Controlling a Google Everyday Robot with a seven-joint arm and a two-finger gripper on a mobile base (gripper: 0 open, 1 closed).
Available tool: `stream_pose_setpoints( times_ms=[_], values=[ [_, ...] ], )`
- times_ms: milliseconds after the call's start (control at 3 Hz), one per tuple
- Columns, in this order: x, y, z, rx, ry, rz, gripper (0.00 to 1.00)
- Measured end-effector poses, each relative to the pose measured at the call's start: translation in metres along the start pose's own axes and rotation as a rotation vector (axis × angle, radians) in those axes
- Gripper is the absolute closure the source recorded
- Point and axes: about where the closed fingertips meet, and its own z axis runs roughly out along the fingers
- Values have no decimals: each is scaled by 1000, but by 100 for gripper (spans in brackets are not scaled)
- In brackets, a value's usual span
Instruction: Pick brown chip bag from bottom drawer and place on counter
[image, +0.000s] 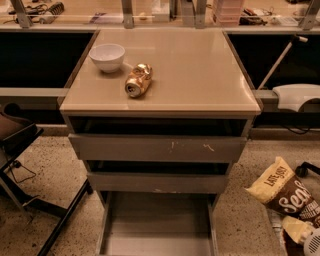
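The brown chip bag (286, 192) hangs at the lower right, out beyond the right side of the cabinet and over the speckled floor, cream end up. My gripper (296, 226) comes in from the bottom right corner and is shut on the bag's lower end; only its pale fingers and white wrist show. The bottom drawer (157, 222) stands pulled out at the bottom centre with a bare grey floor. Above the drawers lies the beige counter (200, 65).
A white bowl (107, 56) and a crushed gold can (138, 80) sit on the counter's left half. Two upper drawers are partly open. A dark chair (17, 137) with metal legs stands at left. A white object (297, 95) juts out at right. A cluttered shelf runs behind.
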Motion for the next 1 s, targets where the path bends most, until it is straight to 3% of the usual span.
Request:
stream_pose_setpoints(
  times_ms=[333,667,1000],
  values=[
    [-26,38,-8,-69,-3,5,100],
    [-24,93,-40,-169,48,53,100],
    [3,136,-87,-256,111,98,100]
  ],
)
